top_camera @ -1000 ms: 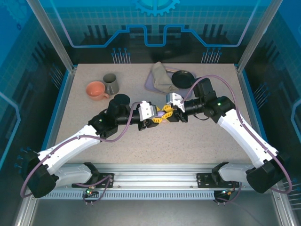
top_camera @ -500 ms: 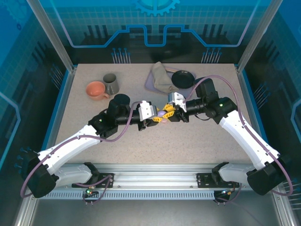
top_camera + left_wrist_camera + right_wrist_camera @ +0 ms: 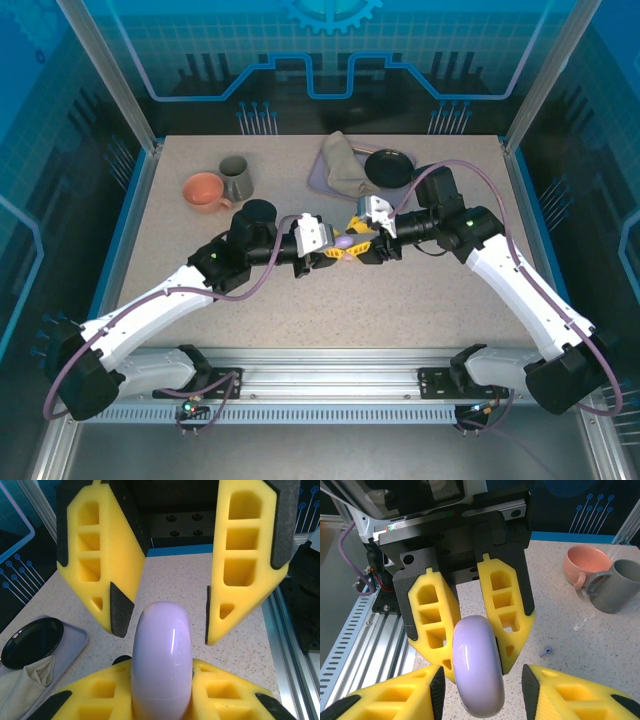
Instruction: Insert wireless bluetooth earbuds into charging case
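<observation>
White shells cover the left arm point(image 3: 160, 300) and the right arm point(image 3: 520, 280) between black joint housings, each showing a small green light point(image 3: 466, 218). A purple cable point(image 3: 452, 164) trails along each. The left pincer point(image 3: 338, 250) and the right pincer point(image 3: 356, 240) have yellow fingers point(image 3: 427, 620) with hollow cells, black textured pads point(image 3: 120, 610) and black screwed brackets point(image 3: 500, 535).

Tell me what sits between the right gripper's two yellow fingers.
A smooth lilac rounded charging case, clamped by the left gripper; the right wrist view shows a gap between it and each finger of the right gripper.
</observation>
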`<state>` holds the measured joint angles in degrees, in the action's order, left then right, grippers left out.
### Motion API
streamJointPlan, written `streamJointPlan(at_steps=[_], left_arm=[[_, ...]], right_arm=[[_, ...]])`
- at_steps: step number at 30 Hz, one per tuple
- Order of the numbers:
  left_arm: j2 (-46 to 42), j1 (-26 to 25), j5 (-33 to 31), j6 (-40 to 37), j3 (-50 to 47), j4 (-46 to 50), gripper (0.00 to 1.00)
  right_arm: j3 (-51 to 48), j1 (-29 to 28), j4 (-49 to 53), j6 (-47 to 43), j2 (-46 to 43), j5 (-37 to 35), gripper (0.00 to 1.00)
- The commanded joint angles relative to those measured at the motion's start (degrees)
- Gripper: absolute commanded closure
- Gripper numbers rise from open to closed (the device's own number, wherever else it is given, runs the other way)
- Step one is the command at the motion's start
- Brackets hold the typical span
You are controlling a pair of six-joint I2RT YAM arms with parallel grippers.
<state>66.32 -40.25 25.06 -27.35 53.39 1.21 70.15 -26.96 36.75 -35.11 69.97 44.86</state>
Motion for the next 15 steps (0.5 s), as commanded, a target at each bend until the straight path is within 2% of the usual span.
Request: streamJointPlan(at_steps=[1,15], left_arm=[[0.12,-0.18,0.85,-1.04,0.91,0.78,0.90],[0.40,-0.21,1.44,-1.56,1.25,1.78,0.93]], right_arm=[[-0.45,0.24,-0.66,1.27,-0.30,-0.28,0.51],[0.94,1.77,-4.86,5.40,-0.21,-6.40,0.54]])
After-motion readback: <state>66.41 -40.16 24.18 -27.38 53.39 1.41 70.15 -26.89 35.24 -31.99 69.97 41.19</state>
